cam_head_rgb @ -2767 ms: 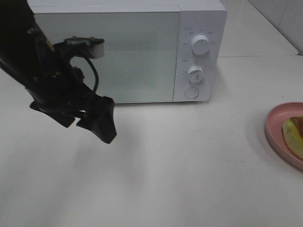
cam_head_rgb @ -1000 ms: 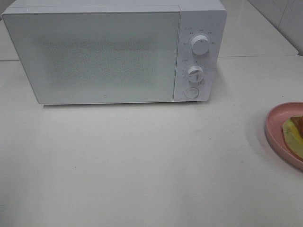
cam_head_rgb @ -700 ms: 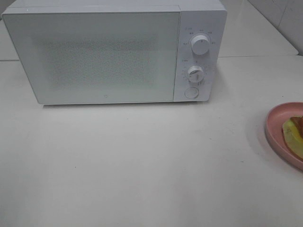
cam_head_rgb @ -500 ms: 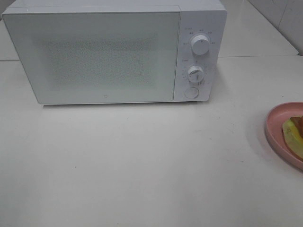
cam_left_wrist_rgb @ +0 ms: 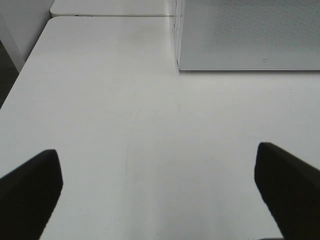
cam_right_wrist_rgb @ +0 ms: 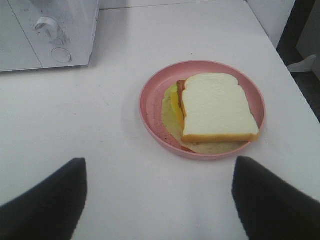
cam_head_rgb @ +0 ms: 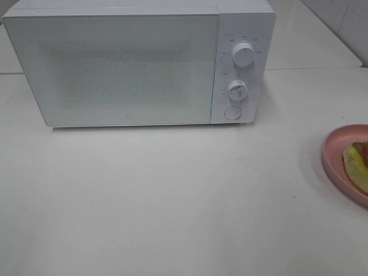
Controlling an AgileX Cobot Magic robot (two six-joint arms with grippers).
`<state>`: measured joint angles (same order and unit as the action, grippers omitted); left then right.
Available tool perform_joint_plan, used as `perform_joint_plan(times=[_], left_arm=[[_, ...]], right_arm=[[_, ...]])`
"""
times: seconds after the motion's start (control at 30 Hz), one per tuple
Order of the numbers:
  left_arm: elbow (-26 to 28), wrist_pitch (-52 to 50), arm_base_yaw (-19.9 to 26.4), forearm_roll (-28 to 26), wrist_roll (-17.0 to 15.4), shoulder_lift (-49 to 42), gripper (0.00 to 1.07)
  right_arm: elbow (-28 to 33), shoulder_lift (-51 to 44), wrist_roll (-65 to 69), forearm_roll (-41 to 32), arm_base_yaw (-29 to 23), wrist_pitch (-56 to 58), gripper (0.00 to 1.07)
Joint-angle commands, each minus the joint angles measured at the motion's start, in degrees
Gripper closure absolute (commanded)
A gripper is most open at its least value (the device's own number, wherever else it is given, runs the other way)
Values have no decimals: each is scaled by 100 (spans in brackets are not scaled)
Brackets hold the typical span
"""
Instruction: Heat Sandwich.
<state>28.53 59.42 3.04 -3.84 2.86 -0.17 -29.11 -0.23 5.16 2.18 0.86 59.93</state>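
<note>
1. The right gripper (cam_right_wrist_rgb: 160, 200) hangs above the bench (cam_right_wrist_rgb: 100, 125), its dark fingers (cam_right_wrist_rgb: 45, 200) spread wide at the lower corners of the right wrist frame, holding nothing and touching nothing.
2. Centred between those fingers, slightly right of the frame's middle, the sandwich (cam_right_wrist_rgb: 215, 107) lies flat on a pink plate (cam_right_wrist_rgb: 150, 110), its yellow-green filling showing along one edge; the gripper looks lined up for a pickup not yet begun.
3. The left gripper (cam_left_wrist_rgb: 160, 190) is likewise spread as wide as it goes and empty, its fingers (cam_left_wrist_rgb: 30, 185) at the lower corners of the left wrist frame over bare bench.
4. At the upper right of that frame stands the corner of the microwave (cam_left_wrist_rgb: 250, 35), door closed; the left arm appears placed to open it.
5. In the high view the microwave fills the upper left, its two dials (cam_head_rgb: 244, 54) and round button (cam_head_rgb: 232, 112) toward the middle, and the plate sits well apart, cut off by the right edge.
6. Neither arm shows in the high view.
</note>
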Motion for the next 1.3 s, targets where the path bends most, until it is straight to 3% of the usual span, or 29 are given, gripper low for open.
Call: perform_joint_plan(times=[0.03,1.3], left_arm=[[-23,-34,-23,6,-34,-172,5],[-23,-34,-23,11,-34,-160,5]], right_arm=[[6,-126,-6,-6,40,-57,31],[6,-126,-6,-6,40,-57,31]])
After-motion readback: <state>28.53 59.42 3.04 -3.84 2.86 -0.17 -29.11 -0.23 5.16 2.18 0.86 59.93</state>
